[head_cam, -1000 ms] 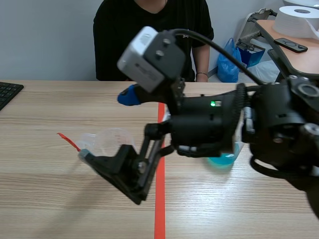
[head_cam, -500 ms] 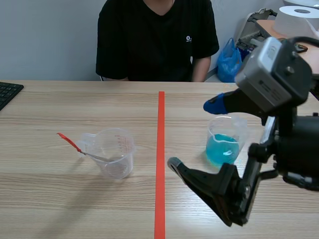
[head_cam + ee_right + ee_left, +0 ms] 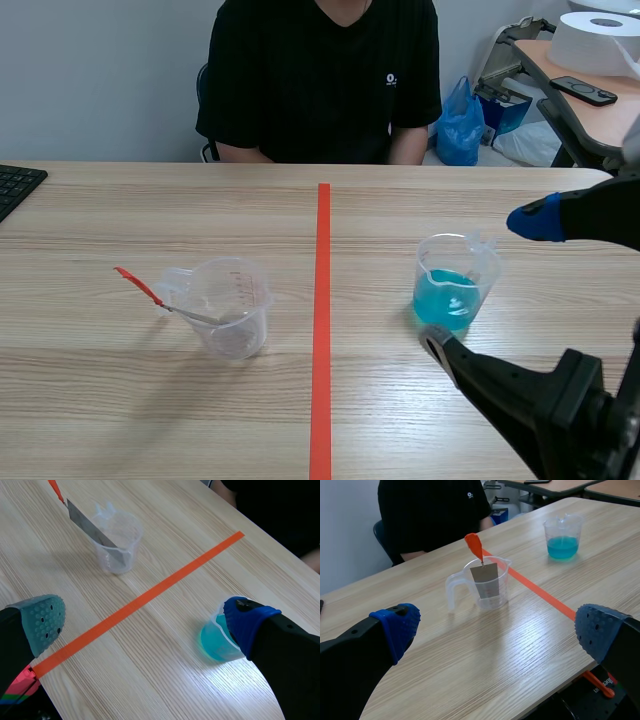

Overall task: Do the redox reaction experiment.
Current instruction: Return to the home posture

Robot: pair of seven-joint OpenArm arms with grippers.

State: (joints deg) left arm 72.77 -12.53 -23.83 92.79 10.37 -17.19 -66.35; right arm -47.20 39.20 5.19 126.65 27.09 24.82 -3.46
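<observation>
So, standing here by the bench, I'll place everything off the cup of blue liquid. It's upright on the wooden table, partly full, a little to one side of the orange-red tape line. On the other side of that line, well apart from the blue cup, sits the clear measuring jug, also upright. A flat grey metal strip leans inside the jug. Its red handle pokes out over the rim on the side facing away from the blue cup.

The right gripper is spread wide with nothing in it. Its blue-padded finger hangs just beside the blue cup on the side away from the jug. The other finger sits just on the robot's side of the cup. Can't tell if either one actually touches the cup, but nothing's pinched between them.

The left gripper is wide open too, and empty. From its camera the jug is ahead of it and the blue cup is further on, past the tape.

Beyond the blue cup, across the table, a person in a black t-shirt is sitting, with a blue bag off the table next to them. A keyboard sits at the table edge, way past the jug from the blue cup.
</observation>
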